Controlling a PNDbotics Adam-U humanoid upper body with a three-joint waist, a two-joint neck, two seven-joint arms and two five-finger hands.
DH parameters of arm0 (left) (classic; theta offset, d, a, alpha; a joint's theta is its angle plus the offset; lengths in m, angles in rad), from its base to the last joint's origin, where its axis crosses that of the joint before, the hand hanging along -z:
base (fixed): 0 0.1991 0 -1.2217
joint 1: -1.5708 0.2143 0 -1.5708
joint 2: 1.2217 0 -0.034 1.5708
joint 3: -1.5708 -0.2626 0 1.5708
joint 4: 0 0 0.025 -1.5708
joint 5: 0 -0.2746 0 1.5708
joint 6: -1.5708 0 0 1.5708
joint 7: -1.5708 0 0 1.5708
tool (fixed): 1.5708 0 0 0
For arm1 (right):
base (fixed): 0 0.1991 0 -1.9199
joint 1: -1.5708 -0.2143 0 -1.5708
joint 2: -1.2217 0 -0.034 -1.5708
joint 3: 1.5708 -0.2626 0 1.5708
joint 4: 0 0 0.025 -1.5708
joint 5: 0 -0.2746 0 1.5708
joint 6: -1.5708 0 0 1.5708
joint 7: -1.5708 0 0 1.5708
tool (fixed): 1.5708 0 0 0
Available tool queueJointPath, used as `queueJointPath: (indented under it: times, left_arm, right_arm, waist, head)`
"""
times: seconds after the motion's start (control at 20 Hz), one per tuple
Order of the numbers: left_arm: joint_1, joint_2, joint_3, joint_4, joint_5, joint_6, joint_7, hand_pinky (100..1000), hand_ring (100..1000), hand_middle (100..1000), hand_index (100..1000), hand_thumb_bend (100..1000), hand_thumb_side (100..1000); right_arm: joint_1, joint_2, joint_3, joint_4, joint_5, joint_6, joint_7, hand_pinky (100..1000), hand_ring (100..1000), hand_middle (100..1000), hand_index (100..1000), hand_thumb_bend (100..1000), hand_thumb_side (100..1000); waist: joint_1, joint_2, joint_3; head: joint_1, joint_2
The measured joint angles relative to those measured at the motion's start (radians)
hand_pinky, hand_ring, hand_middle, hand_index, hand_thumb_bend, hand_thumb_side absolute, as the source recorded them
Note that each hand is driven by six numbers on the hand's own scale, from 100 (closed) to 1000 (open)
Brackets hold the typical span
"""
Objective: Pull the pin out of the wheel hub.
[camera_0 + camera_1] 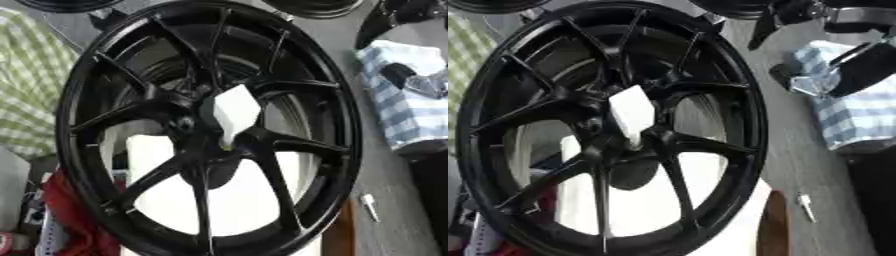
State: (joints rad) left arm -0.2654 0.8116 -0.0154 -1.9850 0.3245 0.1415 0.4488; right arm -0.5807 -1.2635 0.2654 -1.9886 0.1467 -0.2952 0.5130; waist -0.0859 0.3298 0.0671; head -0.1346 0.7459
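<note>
Right hand [846,70] at two o'clock, black with silver parts, over a blue checked cloth [859,117]; whether open or closed, impossible to tell, and touching nothing of the wheel. Left hand nowhere in either view. Filling most of the scene, a glossy black alloy wheel [83,150] with thin paired spokes, lying flat, face up toward the camera. At its centre, seated in the wheel hub [197,135], a white pin [234,112] with a broad angular head, sticking out toward one o'clock from the hub. Behind the spokes, a white block [153,152]. On the grey table [389,170] at four o'clock, a small pale bolt [369,206], well apart from the wheel. At nine o'clock, a green checked cloth [26,95]; at seven o'clock, something red [74,215]
</note>
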Motion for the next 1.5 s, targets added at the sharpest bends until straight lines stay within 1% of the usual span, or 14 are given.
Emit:
queueJointPath:
  times: [0.15,0.35,0.65,0.85,1.0,1.2,1.5]
  left_arm:
    - [0.001,0.000,0.000,0.000,0.000,0.002,-0.002,850,665,615,752,210,774]
    - [0.005,0.000,0.000,0.000,0.000,0.004,-0.002,850,664,615,752,210,776]
    - [0.010,0.000,0.000,0.000,0.002,0.008,0.002,849,665,615,751,212,775]
    - [0.011,0.000,0.001,0.000,0.009,0.013,0.008,849,665,615,751,213,774]
    - [0.011,0.000,0.001,0.000,0.015,0.016,0.013,848,665,615,750,212,773]
    - [0.010,0.000,0.009,0.011,0.029,0.015,0.023,849,664,615,749,215,776]
    - [0.006,-0.001,0.020,0.037,0.059,0.008,0.039,849,665,615,749,218,778]
  right_arm:
    - [-0.071,0.025,0.055,0.000,-0.026,0.026,0.046,845,802,725,789,171,533]
    - [-0.154,0.064,0.105,0.000,-0.070,0.079,0.101,843,799,727,797,199,509]
    - [-0.257,0.132,0.170,-0.001,-0.108,0.172,0.130,843,801,732,799,216,499]
    - [-0.323,0.183,0.215,-0.002,-0.128,0.231,0.149,848,809,742,812,245,467]
    - [-0.360,0.221,0.242,-0.002,-0.144,0.275,0.164,856,824,756,833,263,461]
    - [-0.389,0.257,0.274,-0.002,-0.174,0.336,0.194,866,839,772,853,284,442]
    - [-0.425,0.297,0.295,-0.002,-0.221,0.430,0.234,880,858,792,872,310,391]
  waist:
    - [-0.003,-0.003,-0.001]
    - [-0.011,-0.003,-0.004]
    - [-0.016,-0.012,-0.003]
    - [-0.021,-0.025,0.002]
    - [-0.023,-0.034,0.006]
    - [-0.028,-0.036,0.013]
    - [-0.037,-0.043,0.023]
  head:
    - [0.000,0.000]
    - [0.001,0.003]
    - [0.001,0.009]
    - [0.000,0.017]
    - [-0.003,0.018]
    - [-0.017,0.018]
    - [-0.031,0.018]
